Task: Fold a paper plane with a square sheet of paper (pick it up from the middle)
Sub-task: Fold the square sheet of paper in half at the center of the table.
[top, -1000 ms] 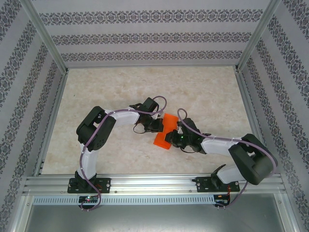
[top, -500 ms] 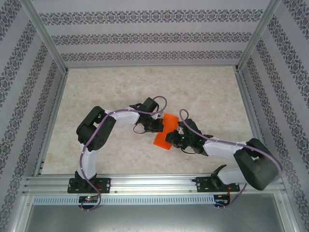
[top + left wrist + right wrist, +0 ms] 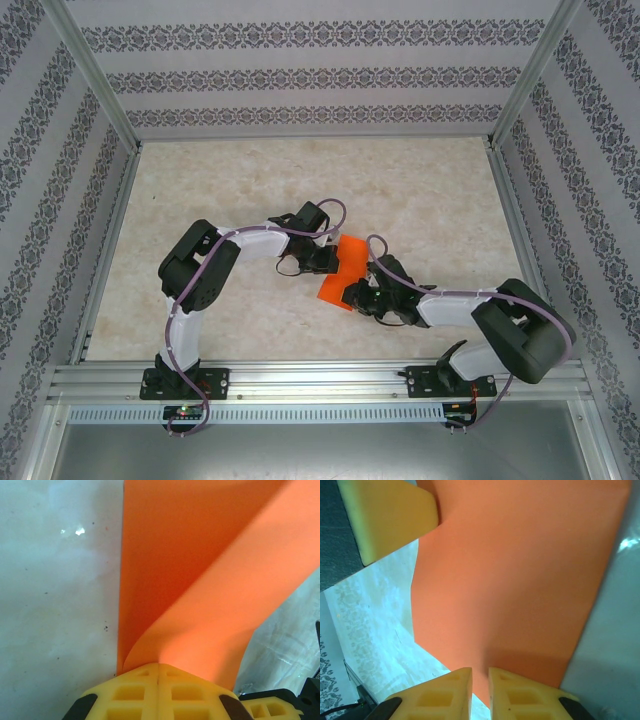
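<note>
The square sheet of paper [image 3: 345,266] is bright orange and lies on the table between both arms. In the left wrist view the square sheet of paper [image 3: 200,570] has one flap curling up over the flat part. My left gripper [image 3: 159,666] is shut on its edge, jaws pressed together; from above, the left gripper [image 3: 332,262] is at the sheet's left side. My right gripper [image 3: 480,672] has its jaws a narrow slit apart over the near edge of the square sheet of paper [image 3: 520,580]. From above, the right gripper [image 3: 357,297] sits at the sheet's near right corner.
The table [image 3: 250,180] is pale marbled stone, fenced by aluminium posts and patterned walls [image 3: 320,75]. The left gripper's yellow finger [image 3: 390,515] shows in the right wrist view, at the far corner of the sheet. An aluminium rail [image 3: 320,378] runs along the near edge.
My right gripper has slid a little nearer at the sheet's near edge. The left arm and its grip have stayed put.
</note>
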Robot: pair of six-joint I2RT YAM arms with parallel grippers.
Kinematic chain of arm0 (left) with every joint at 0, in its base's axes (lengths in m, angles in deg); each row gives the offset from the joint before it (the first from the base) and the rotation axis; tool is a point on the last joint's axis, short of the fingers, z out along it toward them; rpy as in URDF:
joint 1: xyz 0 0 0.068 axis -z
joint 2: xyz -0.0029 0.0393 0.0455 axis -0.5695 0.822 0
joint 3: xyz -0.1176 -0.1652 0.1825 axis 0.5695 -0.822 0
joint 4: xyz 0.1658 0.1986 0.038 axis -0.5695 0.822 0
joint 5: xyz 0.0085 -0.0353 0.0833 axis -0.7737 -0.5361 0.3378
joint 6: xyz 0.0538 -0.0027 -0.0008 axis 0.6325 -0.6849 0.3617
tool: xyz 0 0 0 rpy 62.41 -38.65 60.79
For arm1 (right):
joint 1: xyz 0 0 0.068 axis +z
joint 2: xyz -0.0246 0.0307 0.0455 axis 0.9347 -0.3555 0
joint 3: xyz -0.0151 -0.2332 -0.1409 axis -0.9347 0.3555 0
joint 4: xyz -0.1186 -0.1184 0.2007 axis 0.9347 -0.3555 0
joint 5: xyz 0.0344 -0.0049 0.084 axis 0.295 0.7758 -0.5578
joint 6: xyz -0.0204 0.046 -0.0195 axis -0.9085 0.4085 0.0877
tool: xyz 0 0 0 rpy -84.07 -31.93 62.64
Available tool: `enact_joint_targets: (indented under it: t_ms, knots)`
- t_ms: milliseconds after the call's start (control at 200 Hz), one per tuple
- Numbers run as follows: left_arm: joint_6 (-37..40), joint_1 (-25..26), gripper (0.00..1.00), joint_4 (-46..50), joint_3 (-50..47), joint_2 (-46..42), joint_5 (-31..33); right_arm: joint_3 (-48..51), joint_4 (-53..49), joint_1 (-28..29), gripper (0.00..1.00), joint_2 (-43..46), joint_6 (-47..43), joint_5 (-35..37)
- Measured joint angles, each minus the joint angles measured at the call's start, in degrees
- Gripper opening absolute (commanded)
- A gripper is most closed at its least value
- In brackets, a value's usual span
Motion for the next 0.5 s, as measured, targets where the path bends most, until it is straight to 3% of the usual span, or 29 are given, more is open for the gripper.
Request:
enact_joint_targets:
  t_ms: [500]
  knots:
    - [0.2,0.02,0.0,0.17,0.15,0.07,-0.04,0.07,-4.52,0.39,0.2,6.1,0.17,-0.2]
